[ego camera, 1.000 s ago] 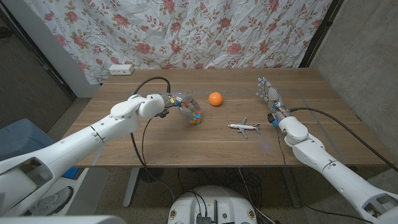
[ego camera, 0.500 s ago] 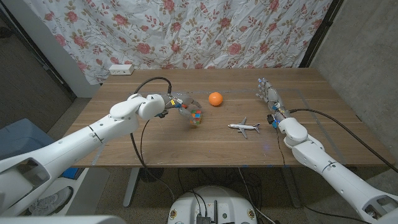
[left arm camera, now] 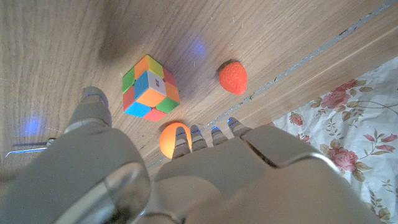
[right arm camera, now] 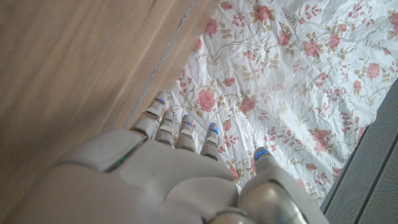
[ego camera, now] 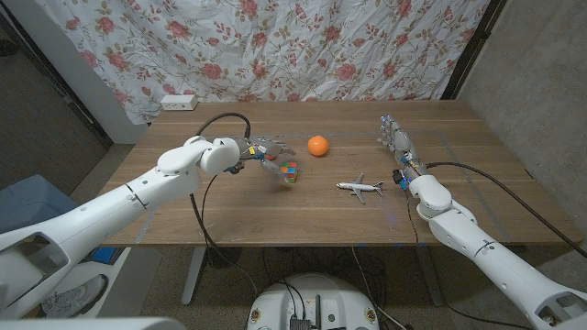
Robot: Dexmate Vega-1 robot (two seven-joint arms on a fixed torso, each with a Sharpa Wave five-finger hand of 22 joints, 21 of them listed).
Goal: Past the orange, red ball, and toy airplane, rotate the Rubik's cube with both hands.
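The Rubik's cube (ego camera: 290, 171) (left arm camera: 150, 87) sits on the wooden table (ego camera: 275, 215), free of both hands. My left hand (ego camera: 264, 150) (left arm camera: 186, 177) hovers just left of it, fingers spread and holding nothing. The orange (ego camera: 317, 145) lies behind the cube; in the left wrist view the orange (left arm camera: 169, 138) is partly hidden by my fingers. A small red strawberry-shaped thing (left arm camera: 233, 76) lies near the cube. The toy airplane (ego camera: 359, 188) lies to the cube's right. My right hand (ego camera: 396, 137) (right arm camera: 168, 180) stands near the table's right side, fingers straight and empty.
A white power strip (ego camera: 178, 102) lies at the table's far left corner. A flowered cloth (ego camera: 303, 46) hangs behind the table. A black cable (ego camera: 215, 128) loops over my left arm.
My left hand's fingers, curled around the cube a second ago, have spread open. The cube stays in place. The right hand has barely moved.
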